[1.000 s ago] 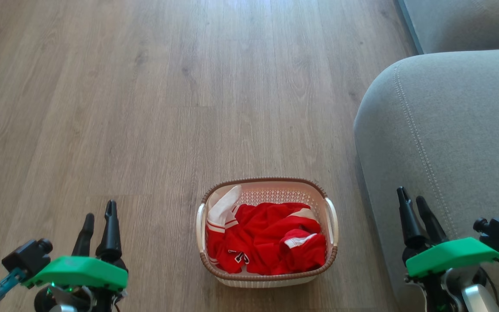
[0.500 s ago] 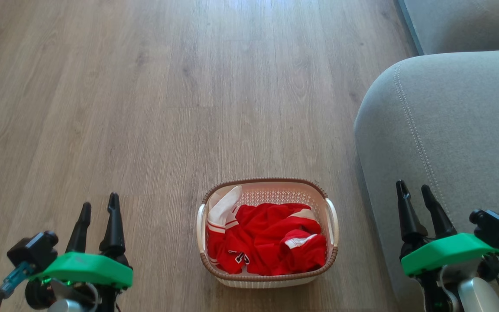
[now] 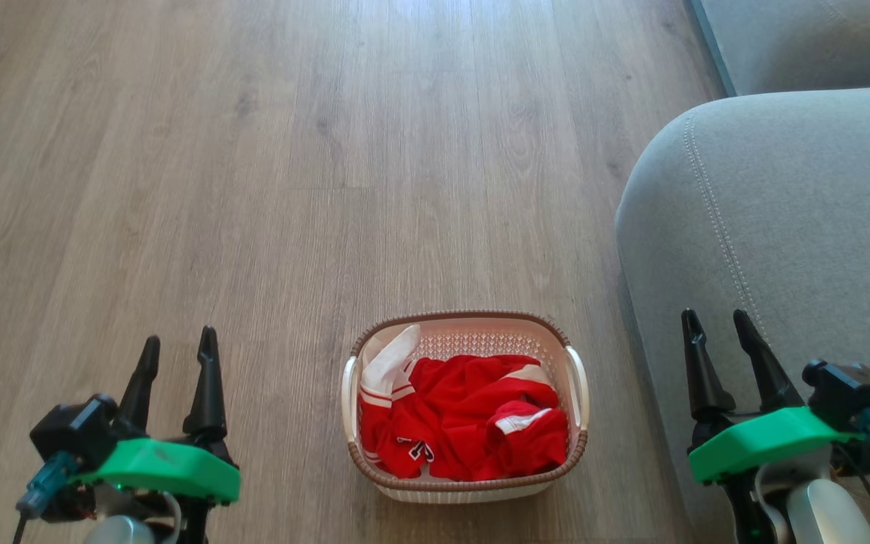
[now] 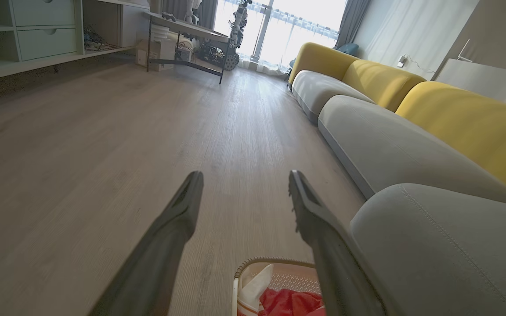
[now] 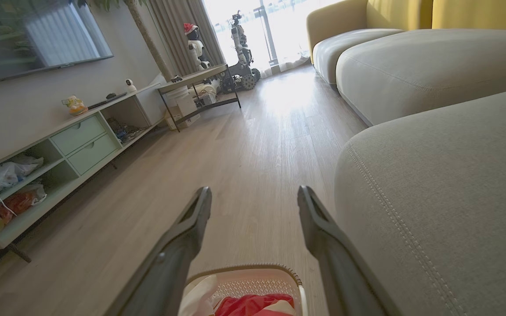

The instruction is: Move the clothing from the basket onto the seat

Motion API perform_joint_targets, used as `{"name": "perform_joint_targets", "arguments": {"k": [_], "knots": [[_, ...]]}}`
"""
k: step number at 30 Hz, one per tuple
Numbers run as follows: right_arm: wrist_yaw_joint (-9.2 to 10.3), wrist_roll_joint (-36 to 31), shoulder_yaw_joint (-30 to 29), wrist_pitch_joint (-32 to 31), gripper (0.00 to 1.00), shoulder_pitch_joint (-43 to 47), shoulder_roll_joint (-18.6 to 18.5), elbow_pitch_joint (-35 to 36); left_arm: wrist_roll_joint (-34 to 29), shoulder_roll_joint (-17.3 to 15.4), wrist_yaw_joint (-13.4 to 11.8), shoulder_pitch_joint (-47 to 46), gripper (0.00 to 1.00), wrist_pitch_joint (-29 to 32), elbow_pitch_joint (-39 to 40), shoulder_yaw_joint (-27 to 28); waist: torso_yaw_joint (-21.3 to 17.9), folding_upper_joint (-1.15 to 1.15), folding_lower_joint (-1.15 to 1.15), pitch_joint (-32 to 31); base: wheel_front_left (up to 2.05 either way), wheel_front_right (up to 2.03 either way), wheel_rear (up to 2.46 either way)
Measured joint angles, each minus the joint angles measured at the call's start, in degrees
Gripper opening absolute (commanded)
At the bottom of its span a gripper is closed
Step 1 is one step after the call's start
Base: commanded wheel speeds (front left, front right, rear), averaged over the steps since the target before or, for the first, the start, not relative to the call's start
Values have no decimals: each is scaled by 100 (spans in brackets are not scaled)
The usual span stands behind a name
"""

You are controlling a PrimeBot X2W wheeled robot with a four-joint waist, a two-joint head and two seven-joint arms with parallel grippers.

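Floor (image 3: pixel 254 189): pale wood-look planks are running away ahead of both sets of jaws.
Left gripper (image 3: pixel 178 340): it is hovering over bare boards with its jaws spread wide, gripping nothing.
Right gripper (image 3: pixel 713 316): it is hanging over the near edge of the grey cushion, with its jaws parted just as wide and nothing between them.
Basket (image 3: pixel 473 491): it is sitting on the floor between the two grippers, to the right of the left jaws and to the left of the right jaws, and it is touching neither.
Clothing (image 3: pixel 465 412): red fabric with white stripes is lying crumpled inside the basket. A white panel is riding up the wall nearer the left jaws, and a dark mark is showing toward the near rim.
Seat (image 3: pixel 782 227): the grey cushion is rising just beside the basket, passing under the right jaws and stretching on ahead of them, with a stitched line following its rounded edge.
Second cushion (image 3: pixel 805 38): more grey upholstery is lying beyond the right fingertips.
Backrests (image 4: pixel 468 123): yellow padding is lining the far side of the cushions.
Far end: a low table (image 5: pixel 196 79), a drawer unit (image 5: pixel 77 140) and a wall screen (image 5: pixel 37 35) are standing well ahead of the jaws, near a bright window.
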State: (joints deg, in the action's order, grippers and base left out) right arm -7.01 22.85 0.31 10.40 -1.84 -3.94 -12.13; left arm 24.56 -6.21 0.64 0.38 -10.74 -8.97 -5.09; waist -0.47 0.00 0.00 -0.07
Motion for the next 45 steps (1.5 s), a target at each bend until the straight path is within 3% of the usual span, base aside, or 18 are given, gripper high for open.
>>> {"name": "perform_joint_targets", "arguments": {"k": [22, 45], "knots": [[-4, -1385, 88, 280, 100, -117, 1, 182, -1360, -67, -65, 1, 100, -353, 178, -166, 6, 0, 0, 1, 0, 0, 0], [-5, -1413, 107, 270, 100, -117, 0, 181, -1379, -68, -64, 1, 100, -355, 179, -163, -20, 0, 0, 8, 0, 0, 0]]}}
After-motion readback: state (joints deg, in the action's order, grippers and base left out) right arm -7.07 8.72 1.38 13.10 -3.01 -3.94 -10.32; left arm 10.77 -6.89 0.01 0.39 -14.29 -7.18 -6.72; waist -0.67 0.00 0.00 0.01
